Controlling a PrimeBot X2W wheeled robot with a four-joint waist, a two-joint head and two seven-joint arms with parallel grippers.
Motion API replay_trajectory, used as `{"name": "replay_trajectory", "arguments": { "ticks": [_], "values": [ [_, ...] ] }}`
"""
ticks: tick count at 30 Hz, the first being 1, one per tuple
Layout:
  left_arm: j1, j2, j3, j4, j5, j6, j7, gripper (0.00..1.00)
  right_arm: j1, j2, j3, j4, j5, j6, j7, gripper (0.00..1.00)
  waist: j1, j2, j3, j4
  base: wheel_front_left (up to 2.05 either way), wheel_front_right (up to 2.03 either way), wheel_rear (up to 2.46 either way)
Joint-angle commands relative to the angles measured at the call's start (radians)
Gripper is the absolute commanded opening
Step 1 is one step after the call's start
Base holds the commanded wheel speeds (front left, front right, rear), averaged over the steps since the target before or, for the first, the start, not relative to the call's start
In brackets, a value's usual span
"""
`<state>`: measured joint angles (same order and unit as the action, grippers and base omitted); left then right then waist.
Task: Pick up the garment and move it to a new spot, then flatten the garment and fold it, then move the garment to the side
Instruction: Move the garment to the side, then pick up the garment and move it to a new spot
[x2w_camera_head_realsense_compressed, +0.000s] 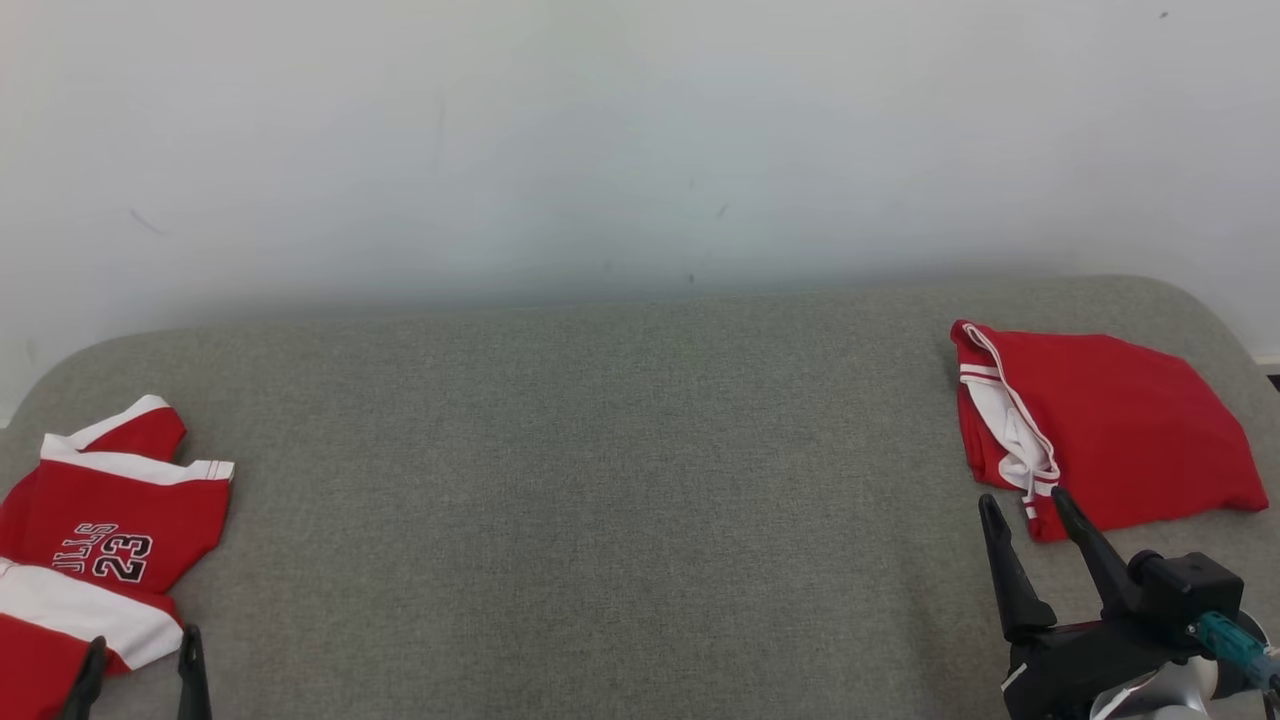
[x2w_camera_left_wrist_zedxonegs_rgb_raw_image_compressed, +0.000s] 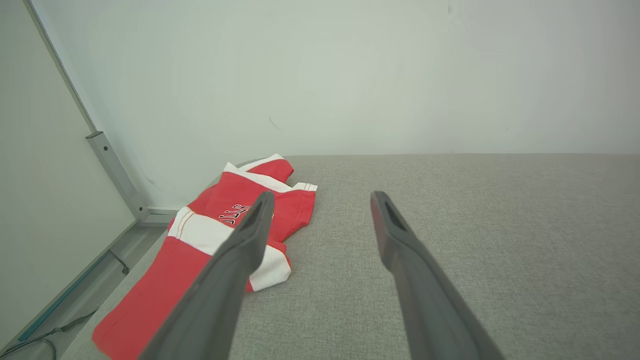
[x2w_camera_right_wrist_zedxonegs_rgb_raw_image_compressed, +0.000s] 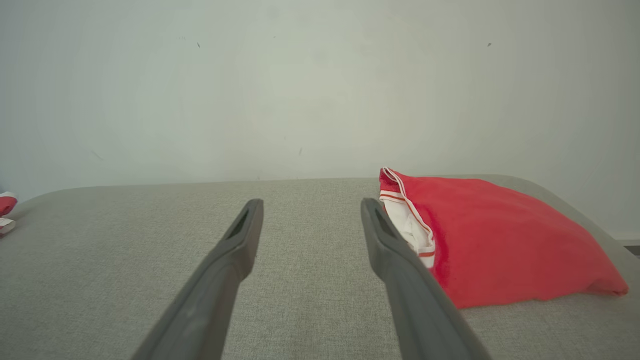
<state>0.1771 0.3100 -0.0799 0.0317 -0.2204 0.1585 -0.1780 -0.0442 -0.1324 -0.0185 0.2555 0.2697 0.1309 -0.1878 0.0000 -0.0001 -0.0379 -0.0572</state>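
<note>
A red-and-white garment, a jersey printed "23", lies rumpled at the left end of the grey fabric surface. My left gripper stands open at its near edge. In the left wrist view the jersey lies behind the left finger of that gripper, whose jaws are empty. A second red garment with white trim lies folded at the right end. My right gripper is open beside its near left corner. In the right wrist view that gripper is empty, with the folded garment just to its right.
A white wall rises directly behind the surface. The surface's left edge drops to a floor with a metal frame post and a cable. A bit of the jersey shows at the far left of the right wrist view.
</note>
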Motion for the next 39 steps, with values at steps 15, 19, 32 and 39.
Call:
{"name": "replay_trajectory", "arguments": {
  "ticks": [15, 19, 32, 39],
  "values": [
    [0.007, 0.013, 0.022, -0.014, -0.026, 0.024, -0.005, 1.00, 0.020, 0.008, 0.001, 0.001, 0.022, 0.000, -0.003, 1.00, 0.0000, 0.0001, -0.008, 0.060, 0.00, 0.00, 0.00],
    [0.007, 0.018, 0.028, -0.015, -0.029, 0.025, -0.005, 1.00, 0.023, 0.008, 0.009, 0.007, 0.027, 0.000, -0.001, 1.00, 0.0000, 0.0001, -0.013, 0.095, 0.00, 0.00, 0.00],
    [0.006, 0.030, 0.020, -0.016, -0.031, 0.033, 0.012, 1.00, 0.033, 0.005, 0.034, 0.026, 0.042, 0.000, -0.001, 1.00, 0.0000, 0.0001, -0.032, 0.254, 0.00, 0.00, 0.00],
    [0.015, 0.038, 0.014, -0.023, -0.030, 0.034, 0.019, 1.00, 0.038, 0.004, 0.045, 0.040, 0.051, 0.000, -0.008, 1.00, 0.0000, 0.0001, -0.042, 0.354, 0.00, 0.00, 0.00]
  ]
}}
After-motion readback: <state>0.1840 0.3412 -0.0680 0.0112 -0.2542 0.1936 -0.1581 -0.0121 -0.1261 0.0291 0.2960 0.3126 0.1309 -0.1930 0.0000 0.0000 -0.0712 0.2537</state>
